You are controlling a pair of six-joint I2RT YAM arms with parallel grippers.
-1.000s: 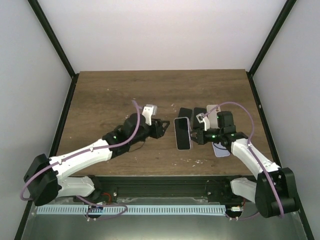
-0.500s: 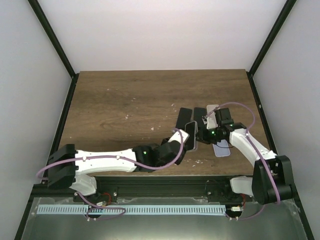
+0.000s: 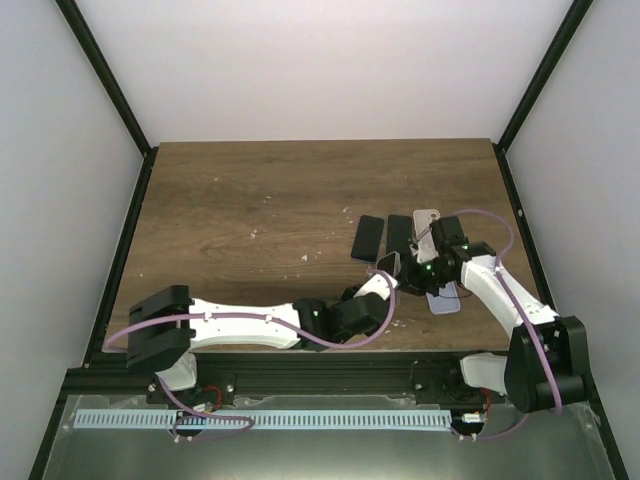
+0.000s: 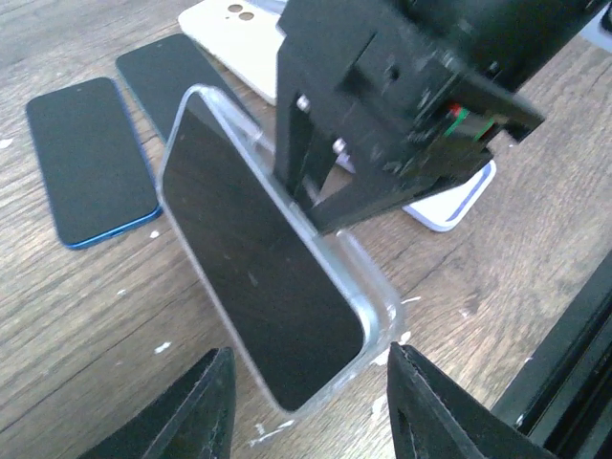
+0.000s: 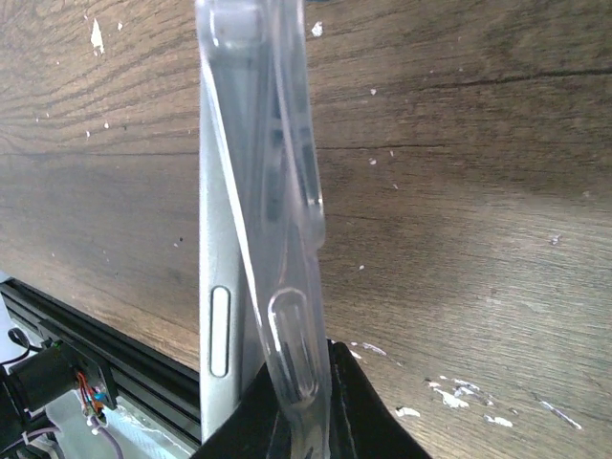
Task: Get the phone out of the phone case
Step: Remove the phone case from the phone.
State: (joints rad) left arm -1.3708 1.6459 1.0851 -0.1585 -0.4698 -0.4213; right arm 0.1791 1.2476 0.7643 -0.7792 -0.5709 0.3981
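Two hands share this: my right hand (image 5: 295, 409) pinches the case (image 5: 287, 191) tilted over the table (image 3: 250, 200) so my open left hand (image 4: 308, 368) can straddle the phone (image 4: 253, 268).

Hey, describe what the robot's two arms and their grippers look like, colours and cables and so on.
The left arm and right arm both have white link shells with black joints and black base housings. A purple cable loops along each. Each ends in flat, angular black fingers. Small green lights glow near the wrists.
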